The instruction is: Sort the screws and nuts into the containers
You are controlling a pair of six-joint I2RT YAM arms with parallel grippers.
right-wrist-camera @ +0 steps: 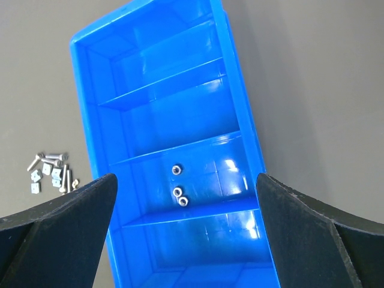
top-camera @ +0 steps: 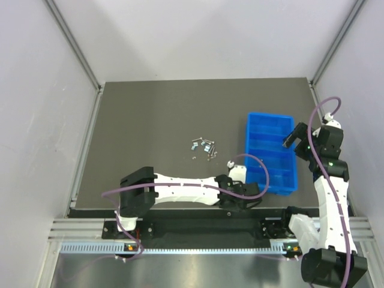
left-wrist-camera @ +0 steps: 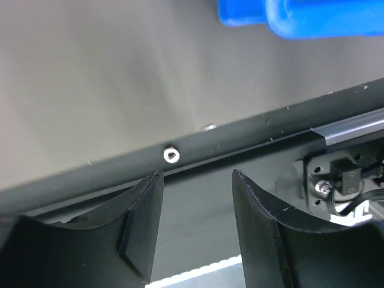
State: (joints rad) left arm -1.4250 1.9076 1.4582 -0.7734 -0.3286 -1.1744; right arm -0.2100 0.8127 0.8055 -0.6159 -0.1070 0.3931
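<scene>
Right wrist view: we see the right pincer (right-wrist-camera: 186, 177) wide open and empty above the containers (right-wrist-camera: 168, 117). Three nuts (right-wrist-camera: 179, 192) lie in the compartment between its fingers. The screws (right-wrist-camera: 53, 161) lie on the counter (right-wrist-camera: 312, 90) beyond its left finger. We find the left pincer (left-wrist-camera: 198, 174) likewise open and empty.

My right gripper (right-wrist-camera: 185, 177) hangs open above the containers (right-wrist-camera: 168, 120), unobstructed; cross walls divide the interior. My left arm (top-camera: 186, 187) lies along the table (top-camera: 150, 120) near edge, barring approach there. Open tabletop surrounds the screws (top-camera: 203, 146).
</scene>
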